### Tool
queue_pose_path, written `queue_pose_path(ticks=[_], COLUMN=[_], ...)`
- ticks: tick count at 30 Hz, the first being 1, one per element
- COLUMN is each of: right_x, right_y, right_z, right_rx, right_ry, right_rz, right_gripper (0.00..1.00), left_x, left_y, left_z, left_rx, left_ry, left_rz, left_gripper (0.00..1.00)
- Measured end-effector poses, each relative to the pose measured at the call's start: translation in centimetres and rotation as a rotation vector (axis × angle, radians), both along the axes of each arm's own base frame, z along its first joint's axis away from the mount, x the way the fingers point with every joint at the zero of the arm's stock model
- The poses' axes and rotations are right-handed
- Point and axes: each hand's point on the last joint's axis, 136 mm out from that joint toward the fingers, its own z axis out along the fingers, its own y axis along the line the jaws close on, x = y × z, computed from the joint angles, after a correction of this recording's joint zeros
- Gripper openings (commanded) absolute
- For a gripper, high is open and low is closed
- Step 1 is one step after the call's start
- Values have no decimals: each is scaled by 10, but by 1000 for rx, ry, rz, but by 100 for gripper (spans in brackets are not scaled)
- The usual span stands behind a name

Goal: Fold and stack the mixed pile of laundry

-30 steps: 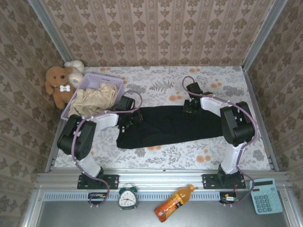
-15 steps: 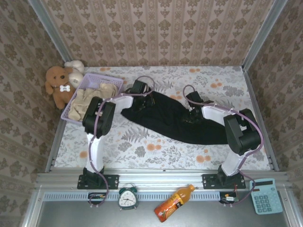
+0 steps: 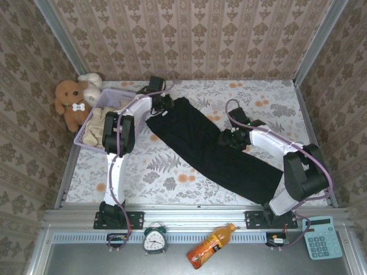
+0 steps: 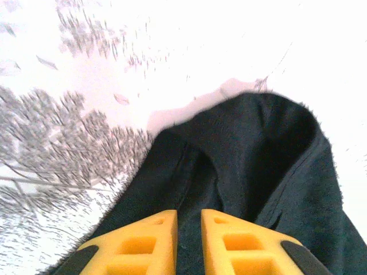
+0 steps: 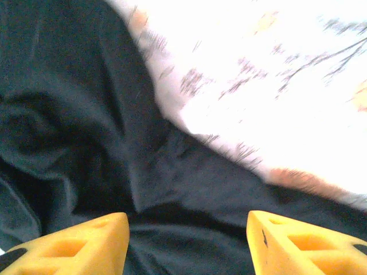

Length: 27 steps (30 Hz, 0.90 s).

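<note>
The black garment [image 3: 212, 149] lies flat in a long diagonal strip, from the far left to the near right of the floral table. My left gripper [image 3: 166, 106] is at the strip's far-left end. In the left wrist view its jaws [image 4: 189, 215] stand a narrow slit apart, open, with black cloth [image 4: 258, 149] lying under the gap. My right gripper [image 3: 231, 138] hovers over the strip's right edge near its middle. Its fingers [image 5: 187, 220] are wide open above wrinkled black cloth [image 5: 69, 114]. The cream-beige garment [image 3: 105, 121] sits bunched in the lavender basket.
The lavender mesh basket [image 3: 124, 92] stands at the far left, just left of my left arm. A brown teddy bear [image 3: 70, 101] and a white one [image 3: 92, 80] lean behind it. An alarm clock [image 3: 155, 239], orange bottle [image 3: 210, 246] and calculator [image 3: 321, 237] lie on the near ledge.
My left gripper swung the garment's left end to the far left, turning the strip diagonal, then parted its jaws slightly. My right gripper rose and its jaws widened off the cloth.
</note>
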Motion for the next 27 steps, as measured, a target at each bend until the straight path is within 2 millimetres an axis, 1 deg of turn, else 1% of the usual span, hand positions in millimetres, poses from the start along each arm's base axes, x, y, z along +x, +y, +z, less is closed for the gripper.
queue_pose_path(ticks=[1, 2, 3, 6, 7, 9, 10, 12, 15, 17, 18, 20, 21, 23, 24, 25, 27], right_x=[2, 4, 4, 7, 8, 17, 25, 46, 74, 90, 97, 105, 105, 104, 106, 113, 126], right_y=[-6, -12, -14, -7, -2, 9, 16, 33, 55, 67, 71, 77, 77, 74, 74, 73, 72], right_z=[0, -1, -2, -6, -7, -5, -3, 6, 10, 4, -3, -24, -35, -55, -53, -48, -47], right_rx=[-5, -11, -14, -3, 4, 13, 16, 37, 67, 76, 78, 77, 73, 62, 72, 71, 75], right_ry=[-3, -2, 0, -1, 2, -14, -27, -75, -124, -136, -133, -105, -82, -42, -43, -60, -74], right_rz=[-12, -22, -23, 12, 31, 72, 94, 133, 178, 194, 198, 199, 196, 180, 172, 158, 132], right_gripper=[53, 51, 49, 39, 37, 33, 31, 28, 26, 26, 25, 25, 25, 28, 29, 30, 34], left_x=[-1, -7, -15, -58, -72, -107, -119, -145, -167, -176, -177, -176, -174, -167, -162, -157, -142], left_y=[0, -2, -5, -19, -23, -32, -34, -32, -29, -25, -24, -24, -25, -28, -30, -32, -39], left_z=[6, 12, 16, 31, 34, 40, 40, 32, 7, -13, -21, -35, -41, -39, -40, -41, -40], left_rx=[0, -4, -6, -13, -18, -39, -53, -68, -79, -79, -78, -79, -81, -93, -94, -94, -103], left_ry=[-8, -12, -12, 3, 5, 17, 18, 46, 106, 152, 171, 195, 201, 190, 183, 181, 164], left_rz=[-5, -16, -28, -85, -101, -131, -135, -127, -92, -62, -46, -19, -10, -3, 2, 3, 4], left_gripper=[23, 25, 25, 25, 25, 24, 24, 23, 21, 20, 20, 19, 19, 18, 18, 18, 18])
